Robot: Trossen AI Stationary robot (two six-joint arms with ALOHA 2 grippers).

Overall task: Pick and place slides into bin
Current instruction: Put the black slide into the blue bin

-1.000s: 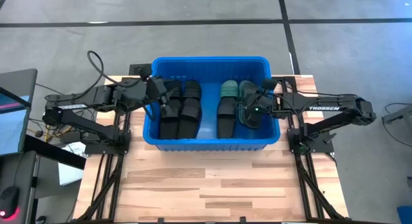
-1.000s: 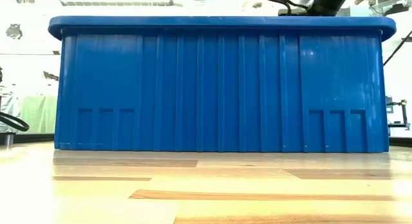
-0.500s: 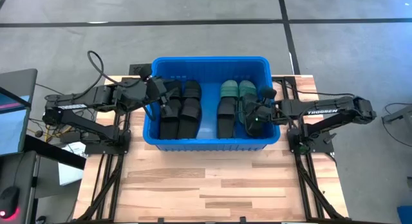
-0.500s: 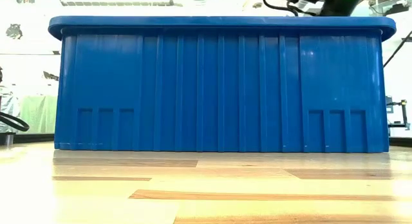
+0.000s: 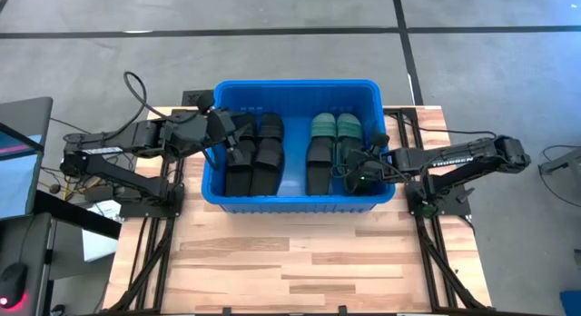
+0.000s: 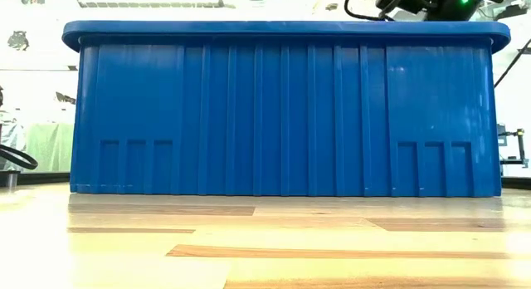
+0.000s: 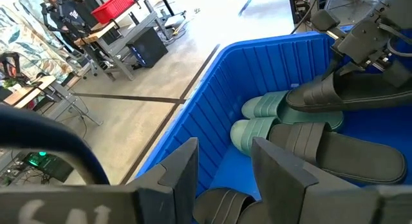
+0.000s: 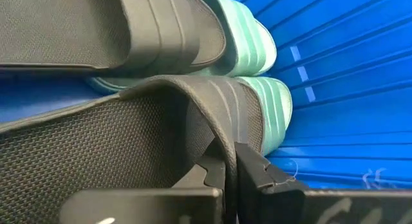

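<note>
The right gripper's (image 8: 230, 166) two dark fingers (image 8: 257, 172) are pinched tight on the thin edge of a black rubber slide's wide strap (image 8: 222, 130), holding that slide (image 5: 356, 162) inside the large rectangular blue plastic bin (image 5: 295, 200), by its right wall. Just ahead of those fingers lie two pale teal-green rubber slides (image 8: 261, 76), side by side against the bin's ribbed far wall. Another black slide (image 8: 116, 28) rests beside the held one, on top of the teal pair.

The left gripper (image 7: 222, 179) hovers above the bin's left end, its fingers (image 7: 283, 185) parted and holding nothing. Below and beyond them lie black slides (image 5: 254, 153), stacked in the bin's left half. The bin stands on a pale wooden plank surface (image 5: 300, 261).
</note>
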